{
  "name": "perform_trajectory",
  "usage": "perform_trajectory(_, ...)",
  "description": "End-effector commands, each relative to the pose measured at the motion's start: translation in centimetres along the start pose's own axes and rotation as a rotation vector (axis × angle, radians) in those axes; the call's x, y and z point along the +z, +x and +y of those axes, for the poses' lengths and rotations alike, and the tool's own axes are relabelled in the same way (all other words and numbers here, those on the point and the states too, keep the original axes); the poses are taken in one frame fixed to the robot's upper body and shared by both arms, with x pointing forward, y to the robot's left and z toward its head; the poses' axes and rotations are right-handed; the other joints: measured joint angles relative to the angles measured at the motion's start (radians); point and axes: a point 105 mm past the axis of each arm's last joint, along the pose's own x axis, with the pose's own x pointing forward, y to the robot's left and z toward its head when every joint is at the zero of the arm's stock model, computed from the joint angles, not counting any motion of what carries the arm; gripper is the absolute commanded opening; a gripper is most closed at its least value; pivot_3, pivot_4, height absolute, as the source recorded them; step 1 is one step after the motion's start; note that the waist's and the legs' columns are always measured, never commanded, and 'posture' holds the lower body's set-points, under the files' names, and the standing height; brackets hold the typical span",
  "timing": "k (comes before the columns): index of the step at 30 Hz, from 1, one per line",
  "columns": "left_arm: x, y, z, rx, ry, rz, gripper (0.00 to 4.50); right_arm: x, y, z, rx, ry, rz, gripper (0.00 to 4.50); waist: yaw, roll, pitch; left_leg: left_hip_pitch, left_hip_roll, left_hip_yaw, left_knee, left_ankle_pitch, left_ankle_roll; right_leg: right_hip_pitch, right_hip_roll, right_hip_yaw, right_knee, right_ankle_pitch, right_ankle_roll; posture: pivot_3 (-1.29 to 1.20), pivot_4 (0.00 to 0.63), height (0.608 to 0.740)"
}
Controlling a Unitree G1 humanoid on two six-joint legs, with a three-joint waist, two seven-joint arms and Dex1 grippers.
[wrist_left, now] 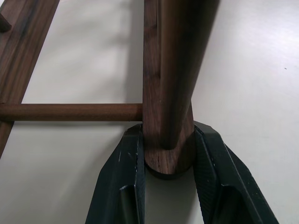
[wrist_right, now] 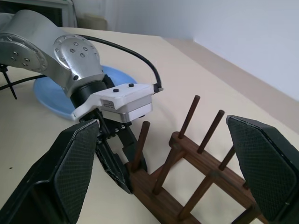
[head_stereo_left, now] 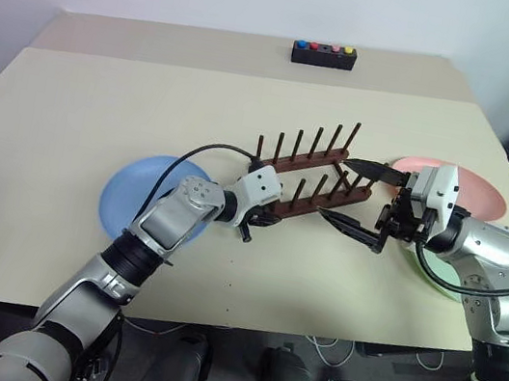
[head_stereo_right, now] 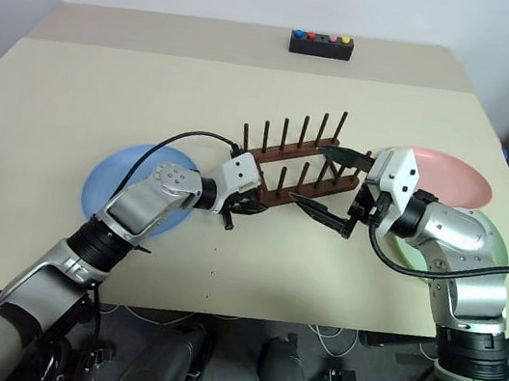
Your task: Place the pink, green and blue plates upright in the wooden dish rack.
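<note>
**Left gripper clamped on rack rail end; right gripper agape at the other end**

Left gripper [wrist_left: 169,161] is seen closed on the rounded end of the near rail of the wooden dish rack [head_stereo_left: 308,175]; in the left wrist view both black fingers [wrist_left: 122,182] press against the sides of the rail, just below the end peg. Right gripper [head_stereo_left: 356,198] is held wide open at the rack's 3 o'clock end, one finger above and one below, neither seen touching wood.

The rack is dark brown, with two parallel rails joined by cross dowels and a row of thin upright pegs on each; no plate stands in it. It lies diagonally near the table centre. The blue plate [head_stereo_left: 132,192] lies flat at 9 o'clock of the rack, partly covered by the left arm. The pink plate [head_stereo_left: 479,194] lies flat at 3 o'clock, behind the right wrist. The green plate [head_stereo_right: 492,240] lies at 4 o'clock of the rack, mostly hidden under the right forearm, so only a pale rim is made out.

The table [head_stereo_left: 102,106] is matte beige, with a seam across its far part. A black box with coloured buttons [head_stereo_left: 324,55] sits at the far edge, 12 o'clock. A white wall is seen behind; cables are seen on the floor below the near edge.
</note>
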Motion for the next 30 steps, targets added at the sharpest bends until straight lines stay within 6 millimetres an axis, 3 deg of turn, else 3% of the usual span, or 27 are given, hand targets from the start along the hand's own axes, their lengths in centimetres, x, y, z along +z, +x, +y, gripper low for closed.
perform_trajectory(1,1.9,-0.6,1.0,0.001,0.043,-0.065,0.78,1.5,-0.6,-0.5,-0.023,-0.050,-0.029,4.50,0.001,0.000,0.000,0.000,0.000,0.000,0.000,0.000,0.000,0.000,0.000,0.000,0.000,0.000,0.000,0.00,0.150,0.740)
perform_trajectory(4,2.6,-2.2,3.2,0.002,0.096,-0.089,0.78,2.1,-1.0,-0.6,-0.019,-0.045,-0.047,4.50,0.000,0.000,0.000,0.000,0.000,0.000,0.000,0.000,0.000,0.000,0.000,0.000,0.000,0.000,0.000,0.00,0.150,0.740)
perform_trajectory(8,3.9,-3.5,4.5,-0.056,0.144,-0.185,0.78,2.6,-1.5,-0.4,-0.003,-0.032,-0.056,4.50,-0.001,0.000,0.000,0.000,0.000,0.000,0.000,0.000,0.000,-0.001,0.000,0.000,0.000,0.000,0.000,0.00,0.150,0.740)
perform_trajectory(15,2.5,-3.6,3.2,-0.257,0.179,-0.199,0.78,2.9,-2.5,-0.7,0.001,-0.027,-0.033,4.50,0.000,0.000,0.000,-0.001,-0.001,0.000,0.001,0.000,0.000,0.000,-0.001,0.000,0.000,0.000,0.000,0.00,0.150,0.740)
perform_trajectory(19,0.5,-3.5,3.3,-0.281,0.246,-0.098,0.78,2.9,-2.7,-0.6,0.010,-0.020,-0.026,4.50,-0.001,0.000,0.000,-0.001,0.000,0.000,0.000,-0.001,0.002,0.000,0.000,0.000,0.000,0.000,0.000,0.00,0.150,0.740)
perform_trajectory(24,0.6,-3.1,3.0,-0.294,0.225,-0.125,0.78,2.8,-2.2,-0.3,0.011,-0.012,-0.034,4.50,0.000,0.000,0.000,-0.001,0.000,0.000,0.001,-0.002,0.004,0.000,0.000,0.000,0.000,0.000,0.000,0.00,0.150,0.740)
perform_trajectory(28,-0.4,-3.1,2.9,-0.323,0.153,-0.072,0.78,2.7,-2.2,-0.5,0.013,0.002,-0.030,4.50,-0.001,0.000,0.000,-0.001,-0.001,0.000,0.001,-0.002,0.004,0.000,0.000,0.000,0.000,0.000,0.000,0.00,0.150,0.740)
perform_trajectory(30,-0.6,-3.0,3.2,-0.302,0.158,-0.058,1.82,2.7,-2.2,-0.6,0.012,0.002,-0.029,4.50,-0.002,0.000,0.000,-0.001,0.000,0.000,0.001,-0.002,0.004,0.000,0.000,0.000,0.000,0.000,0.000,0.00,0.150,0.740)
